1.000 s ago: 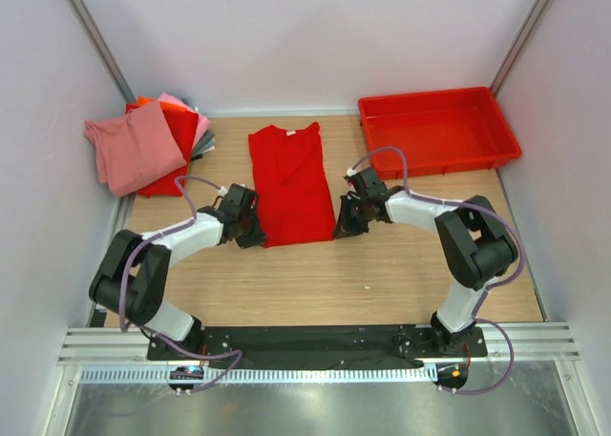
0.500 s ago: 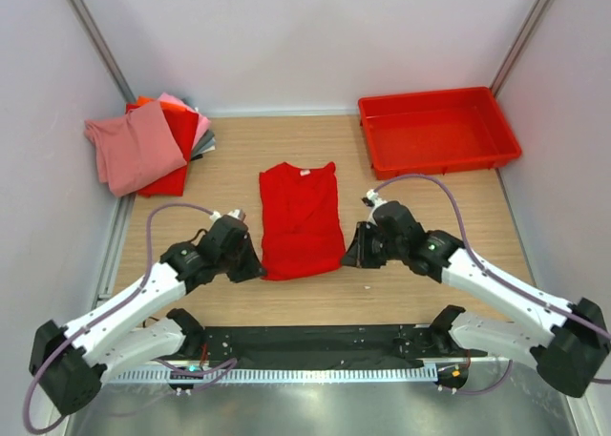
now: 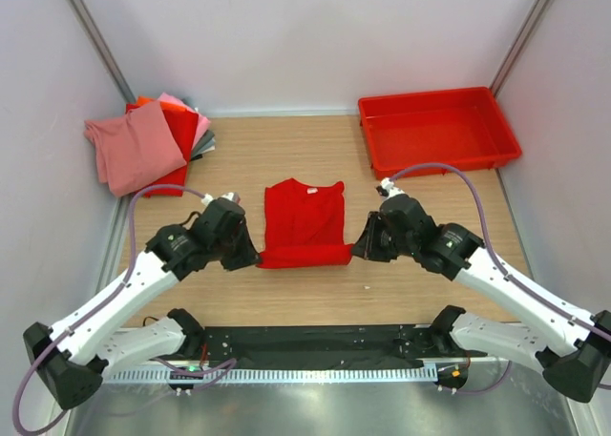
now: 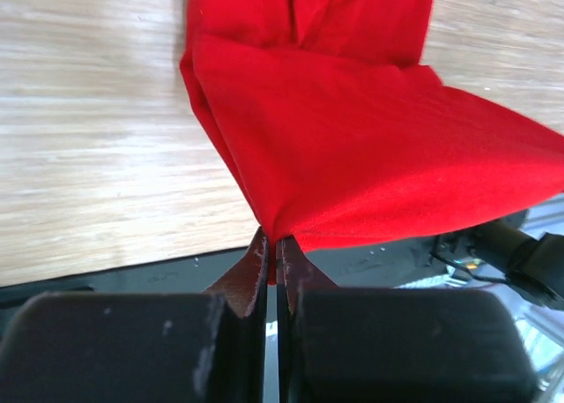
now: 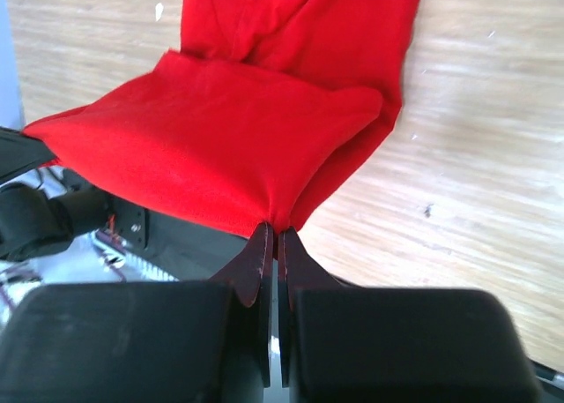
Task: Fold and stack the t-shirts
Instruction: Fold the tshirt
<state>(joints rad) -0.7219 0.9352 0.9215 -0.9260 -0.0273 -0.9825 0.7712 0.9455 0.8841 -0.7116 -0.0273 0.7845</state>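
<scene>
A bright red t-shirt (image 3: pixel 305 221) lies in the middle of the table, its near hem lifted off the wood. My left gripper (image 3: pixel 254 257) is shut on the hem's left corner (image 4: pixel 273 237). My right gripper (image 3: pixel 359 251) is shut on the hem's right corner (image 5: pixel 275 225). The lifted hem stretches between them and curls over the lower part of the shirt. The collar end still rests flat on the table. A stack of folded shirts (image 3: pixel 153 145) in dusty pink, red, orange and grey sits at the far left corner.
A rigid red plastic tray (image 3: pixel 439 131) stands at the far right. White walls close in the table on the left, back and right. The black base rail (image 3: pixel 315 341) runs along the near edge.
Both grippers have pulled the shirt towards me, then raised its near hem and carried it back over the shirt. The shirt looks much shorter than before.
</scene>
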